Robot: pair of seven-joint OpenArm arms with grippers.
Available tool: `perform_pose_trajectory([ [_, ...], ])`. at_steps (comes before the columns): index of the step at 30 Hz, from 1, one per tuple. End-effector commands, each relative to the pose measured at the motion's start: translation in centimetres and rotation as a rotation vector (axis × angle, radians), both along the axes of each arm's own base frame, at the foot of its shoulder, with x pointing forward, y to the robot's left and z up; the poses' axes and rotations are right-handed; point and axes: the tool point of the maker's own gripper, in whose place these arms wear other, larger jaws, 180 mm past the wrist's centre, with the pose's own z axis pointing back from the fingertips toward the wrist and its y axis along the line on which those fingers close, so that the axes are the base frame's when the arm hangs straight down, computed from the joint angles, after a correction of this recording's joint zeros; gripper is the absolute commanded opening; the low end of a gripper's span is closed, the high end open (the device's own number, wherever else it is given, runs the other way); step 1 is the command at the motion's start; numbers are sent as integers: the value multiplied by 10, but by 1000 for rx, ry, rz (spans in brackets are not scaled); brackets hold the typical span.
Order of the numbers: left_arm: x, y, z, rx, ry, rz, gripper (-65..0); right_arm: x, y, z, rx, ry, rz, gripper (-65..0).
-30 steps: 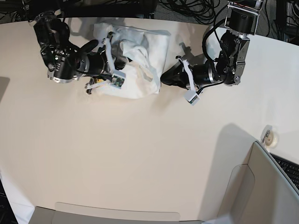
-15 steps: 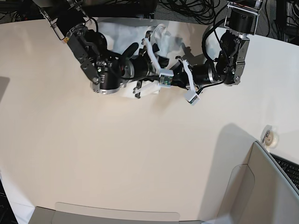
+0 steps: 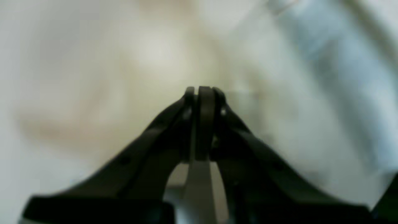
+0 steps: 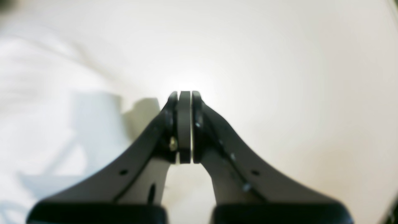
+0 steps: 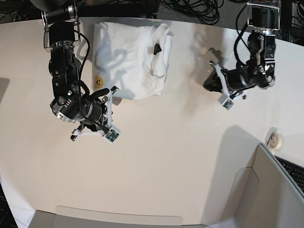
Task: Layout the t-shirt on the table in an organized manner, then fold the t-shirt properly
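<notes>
White t-shirt (image 5: 130,59) folded into a rough rectangle, lying on the desk (image 5: 166,156) near its far edge, yellow smiley print showing, black tag uppermost

- The right claw (image 4: 185,102) fills the bottom of the shot, jaws pressed together with nothing pinched in there, pads (image 4: 184,124) flat against each other.
- It's over bare white counter (image 4: 279,62), with a dark shadow just left of the tips.
- The t-shirt (image 4: 46,109) sits off to the left, blurry white folds, apart from the claw.
</notes>
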Motion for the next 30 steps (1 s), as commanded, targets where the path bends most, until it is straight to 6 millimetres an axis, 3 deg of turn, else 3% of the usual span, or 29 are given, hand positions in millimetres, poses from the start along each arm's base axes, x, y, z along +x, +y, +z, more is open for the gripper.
perform_pose_trajectory([
  [1,-19,14,-8,93,49,-29,-627,12,-3,13,-10,-57,1,-650],
  [5,-47,18,14,166,11,-108,-627,20,-12,-12,-30,-7,-31,-650],
  [11,-84,-28,59,169,-97,-275,-627,23,-11,-56,-24,93,-55,-650],
  [16,-81,-49,79,67,-145,-285,-627,21,-3,-69,3,123,-48,-650],
  [20,-69,-78,110,-129,-190,-299,-627,16,-4,-81,3,163,-55,-650],
  [22,-74,-98,119,-226,-182,-336,-627,16,-1,-83,18,157,-48,-650],
  [24,-79,-117,125,-290,-171,-389,-627,16,0,-82,24,152,-46,-650],
  [30,-107,-162,111,-349,-63,-527,-627,14,1,-84,25,156,-46,-650],
])
